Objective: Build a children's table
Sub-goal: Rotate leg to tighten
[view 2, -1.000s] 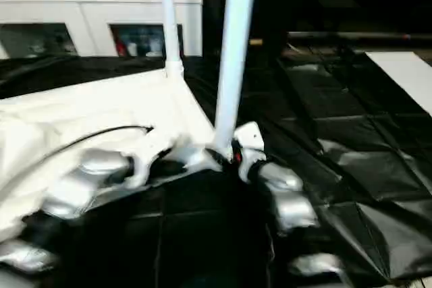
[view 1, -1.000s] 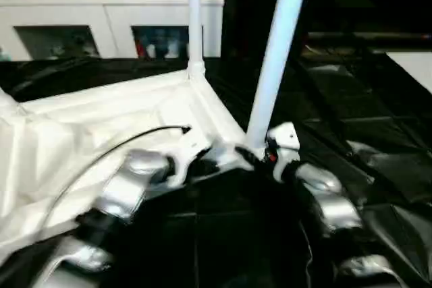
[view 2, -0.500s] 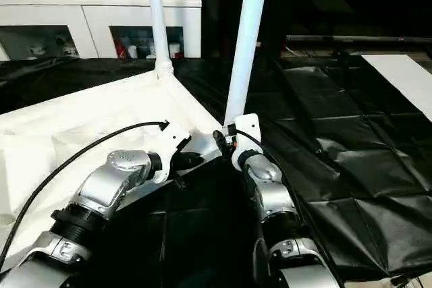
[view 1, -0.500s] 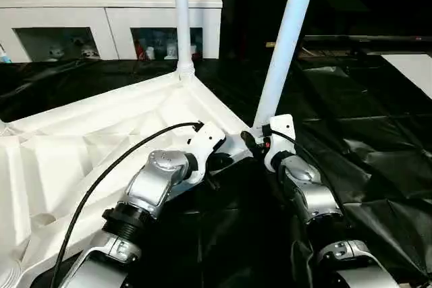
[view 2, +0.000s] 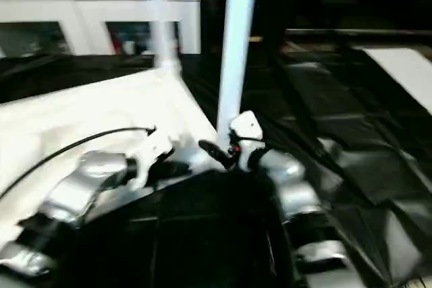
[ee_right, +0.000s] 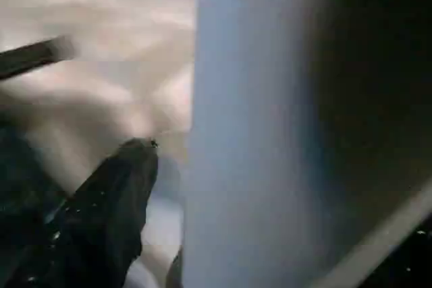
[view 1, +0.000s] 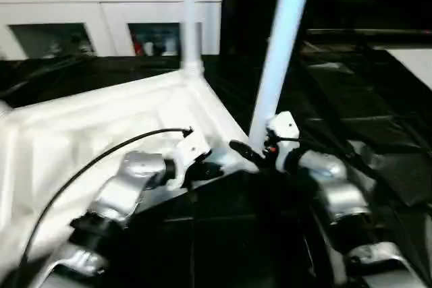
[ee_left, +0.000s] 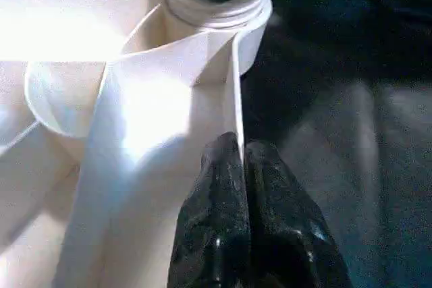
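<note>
Two legs (view 1: 280, 65) upright in tabletop (view 1: 81, 133) corner sockets; no legible writing

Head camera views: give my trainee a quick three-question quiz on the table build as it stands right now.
1. True or false: two legs stand upright in corner sockets of the upturned tabletop.
2. Which gripper sits at the base of the near leg? A) left B) right
3. What do the left gripper fingers pinch?

Key:
1. True; the far leg stands at the back corner.
2. B, the right gripper.
3. The tabletop's edge wall, close to the near corner socket.
</note>
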Available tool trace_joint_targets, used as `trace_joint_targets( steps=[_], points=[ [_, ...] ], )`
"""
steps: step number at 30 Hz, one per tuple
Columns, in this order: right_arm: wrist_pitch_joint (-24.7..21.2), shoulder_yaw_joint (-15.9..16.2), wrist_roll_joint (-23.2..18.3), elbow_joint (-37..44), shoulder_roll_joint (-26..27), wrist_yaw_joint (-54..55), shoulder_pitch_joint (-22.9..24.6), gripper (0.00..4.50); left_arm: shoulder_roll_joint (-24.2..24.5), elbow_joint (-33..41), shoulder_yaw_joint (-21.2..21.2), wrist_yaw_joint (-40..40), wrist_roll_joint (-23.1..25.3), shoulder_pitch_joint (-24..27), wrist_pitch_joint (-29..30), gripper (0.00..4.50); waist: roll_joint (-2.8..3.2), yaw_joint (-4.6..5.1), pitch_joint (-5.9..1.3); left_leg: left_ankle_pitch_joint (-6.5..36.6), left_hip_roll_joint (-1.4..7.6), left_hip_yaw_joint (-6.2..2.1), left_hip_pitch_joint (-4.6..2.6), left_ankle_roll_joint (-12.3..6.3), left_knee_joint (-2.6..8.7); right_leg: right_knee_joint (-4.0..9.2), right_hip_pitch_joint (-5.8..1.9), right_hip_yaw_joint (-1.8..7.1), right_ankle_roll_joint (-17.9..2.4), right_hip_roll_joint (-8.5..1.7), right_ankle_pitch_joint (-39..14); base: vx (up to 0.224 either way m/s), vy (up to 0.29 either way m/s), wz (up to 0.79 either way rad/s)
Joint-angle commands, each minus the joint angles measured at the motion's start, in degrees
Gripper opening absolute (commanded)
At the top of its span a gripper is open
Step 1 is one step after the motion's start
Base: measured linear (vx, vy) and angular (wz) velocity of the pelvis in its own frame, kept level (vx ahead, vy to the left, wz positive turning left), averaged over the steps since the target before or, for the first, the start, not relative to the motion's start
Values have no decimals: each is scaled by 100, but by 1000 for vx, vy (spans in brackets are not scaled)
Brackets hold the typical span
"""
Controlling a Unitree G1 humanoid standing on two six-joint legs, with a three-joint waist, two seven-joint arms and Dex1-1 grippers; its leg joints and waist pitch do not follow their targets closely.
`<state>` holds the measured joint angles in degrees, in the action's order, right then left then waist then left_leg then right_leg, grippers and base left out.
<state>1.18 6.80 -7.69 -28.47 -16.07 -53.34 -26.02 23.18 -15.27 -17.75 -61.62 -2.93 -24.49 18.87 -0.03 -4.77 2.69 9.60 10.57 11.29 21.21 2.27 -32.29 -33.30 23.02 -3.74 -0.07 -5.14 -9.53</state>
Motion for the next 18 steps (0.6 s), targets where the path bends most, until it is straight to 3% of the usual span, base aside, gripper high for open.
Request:
trace_joint_targets(
  steps=[1, 3, 6, 11, 18],
  points=[
    [-218, 150, -233, 350, -263, -760, 133, 385, 181, 203, -234, -602, -142, 131, 232, 0, 20, -15, -373, 1026, 282, -96, -77, -439, 316, 247, -263, 244, -1396, -292, -521, 55, -14, -1],
    [-264, 229, -256, 425, -410, -991, 191, 385, 280, 317, -227, -751, -223, 157, 301, 0, 6, -61, -381, 894, 287, -68, -93, -469, 287, 205, -256, 229, -1531, -273, -265, 0, 0, 0],
    [-349, 368, -270, 530, -649, -1397, 279, 385, 499, 508, -202, -1022, -372, 193, 371, 0, -4, -63, -368, 1029, 285, -69, -84, -426, 293, 218, -268, 221, -1555, -291, -519, 0, 0, 0],
    [-370, 488, -201, 567, -761, -1608, 320, 385, 580, 551, -207, -1152, -441, 195, 383, 0, -8, -61, -333, 1502, 289, -87, -114, -162, 333, 303, -243, 244, -1365, -320, -1346, 0, 0, 0],
    [-163, 657, 75, 360, -796, -1525, 300, 385, 599, 638, -229, -1201, -481, 200, 489, 0, -25, -45, -335, 1504, 274, -98, -101, -95, 330, 312, -241, 252, -1278, -323, -1461, 0, 0, 0]
  ],
)
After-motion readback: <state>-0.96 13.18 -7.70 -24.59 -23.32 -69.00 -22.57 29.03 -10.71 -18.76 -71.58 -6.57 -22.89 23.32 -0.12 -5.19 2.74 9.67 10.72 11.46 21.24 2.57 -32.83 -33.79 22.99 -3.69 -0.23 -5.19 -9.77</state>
